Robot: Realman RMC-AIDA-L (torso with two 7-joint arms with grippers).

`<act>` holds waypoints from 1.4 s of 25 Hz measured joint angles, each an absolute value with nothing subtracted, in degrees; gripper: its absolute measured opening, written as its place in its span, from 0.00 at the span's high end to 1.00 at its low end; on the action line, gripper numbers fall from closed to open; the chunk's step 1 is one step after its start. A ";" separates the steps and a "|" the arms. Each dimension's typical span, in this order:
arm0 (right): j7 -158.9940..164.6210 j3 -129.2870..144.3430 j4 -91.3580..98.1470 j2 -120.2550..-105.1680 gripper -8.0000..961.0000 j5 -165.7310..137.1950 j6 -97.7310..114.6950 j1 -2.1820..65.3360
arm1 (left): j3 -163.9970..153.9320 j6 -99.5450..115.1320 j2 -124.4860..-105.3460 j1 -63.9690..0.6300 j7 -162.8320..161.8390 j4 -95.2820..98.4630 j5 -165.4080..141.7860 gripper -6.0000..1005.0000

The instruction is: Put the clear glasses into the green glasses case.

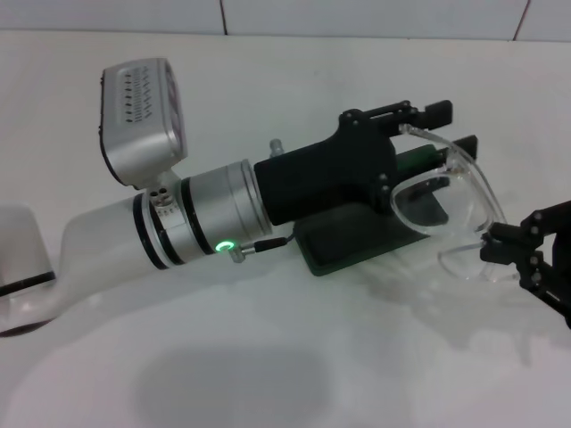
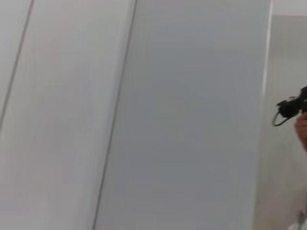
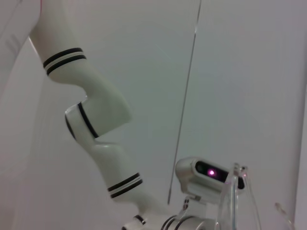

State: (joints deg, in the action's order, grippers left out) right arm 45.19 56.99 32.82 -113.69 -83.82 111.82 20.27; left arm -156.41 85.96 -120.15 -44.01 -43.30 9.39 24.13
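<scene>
Holding the clear glasses (image 1: 451,192) with my right gripper, I have them suspended well above the green glasses case (image 1: 357,241), which lies open on the white tabletop (image 1: 268,357) under my left arm. My left end effector (image 1: 428,125) reaches across from the left with its black fingers at the top edge of the lens; they are part open and do not pinch the frame. My right end effector (image 1: 500,245) comes in from the right edge and looks clamped on the bridge of the glasses.

To do this step well, I judge the glasses should come down level, their long axis lined up with the case, and the temple arms folded in before I let go, or the frame will sit proud of the rim.

Most of the case is hidden behind my left wrist, so I cannot see its lid or how much of the lining is free. From the right wrist camera only a clear sliver of the glasses (image 3: 235,201) shows; the left wrist camera shows wall and no task object.
</scene>
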 joint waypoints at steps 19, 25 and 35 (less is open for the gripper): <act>65.46 56.79 32.71 -111.04 0.94 -85.23 111.49 22.52 | -156.01 85.72 -120.26 -43.68 -37.64 11.56 22.78 0.49; 67.44 56.57 32.82 -110.90 0.94 -85.72 111.18 22.34 | -156.00 85.76 -120.25 -43.04 -37.21 11.72 22.76 0.49; 68.29 56.51 32.60 -110.74 0.94 -85.84 110.56 22.47 | -156.00 85.78 -120.19 -42.90 -37.18 12.17 22.77 0.49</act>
State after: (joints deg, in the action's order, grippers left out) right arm 68.29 56.51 32.60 -110.74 -85.84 110.56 22.47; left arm -156.00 85.78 -120.19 -42.90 -37.18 12.17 22.77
